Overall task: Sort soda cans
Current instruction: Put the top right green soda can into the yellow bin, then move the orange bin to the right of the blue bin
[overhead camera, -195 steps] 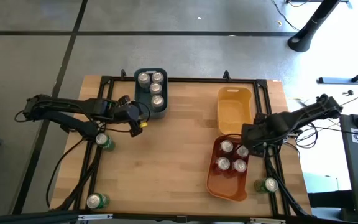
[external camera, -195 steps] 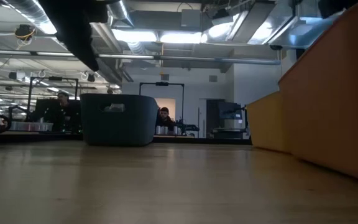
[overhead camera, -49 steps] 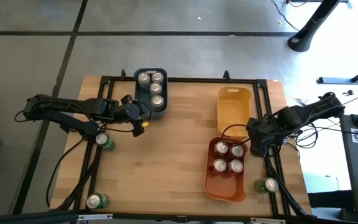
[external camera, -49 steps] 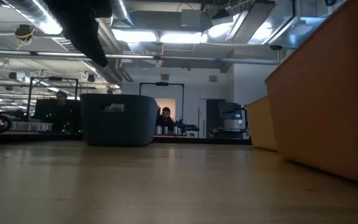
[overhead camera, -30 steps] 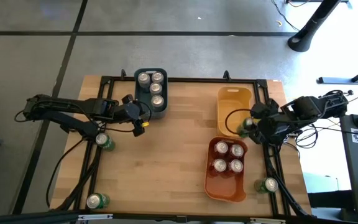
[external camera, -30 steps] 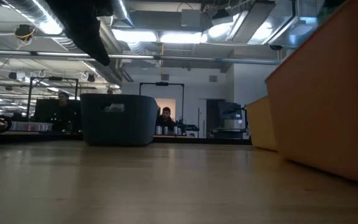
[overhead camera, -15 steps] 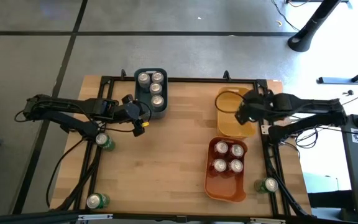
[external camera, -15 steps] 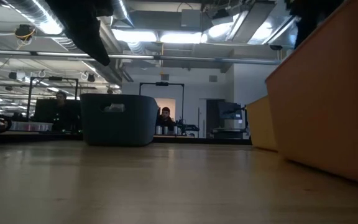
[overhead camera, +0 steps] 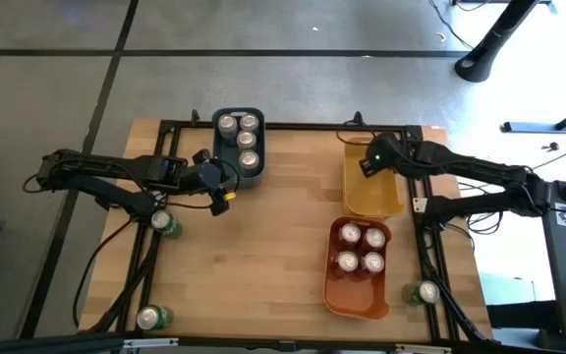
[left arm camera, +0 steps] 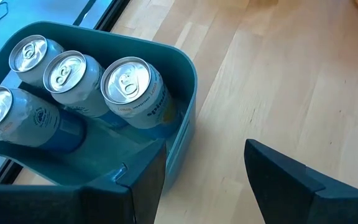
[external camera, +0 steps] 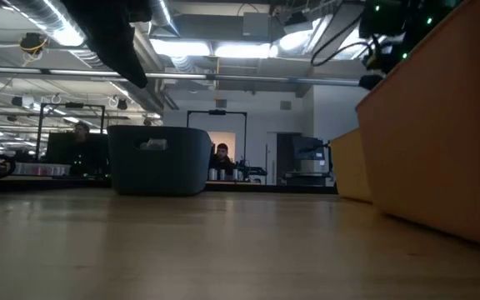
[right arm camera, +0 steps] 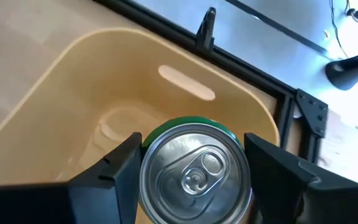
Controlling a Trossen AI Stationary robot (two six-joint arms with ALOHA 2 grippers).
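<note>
A green soda can hangs over the far half of the yellow bin, with my right gripper shut on it. Inside, the yellow bin shows only its bare floor. My left gripper stands open with nothing between its fingers, beside the near corner of the blue-grey bin, which holds several silver cans. The orange bin holds several cans. Green cans stand on the table at the left, near left and near right. My right gripper pinches the green can between its two fingers, one on each side of the can's wall just under the top rim. The fingers slant down from the table's right side. The can hangs tilted, silver top toward the wrist, clear of the yellow bin's floor.
A black frame runs along the table's edges. The middle of the wooden table lies bare between the bins. In the low view the blue-grey bin stands far off and the orange bin's wall fills the right.
My right gripper has carried the green can from beside the orange bin's far end toward the table's far edge, over the yellow bin, sinking and rolling as it went. The can stays in its hold.
</note>
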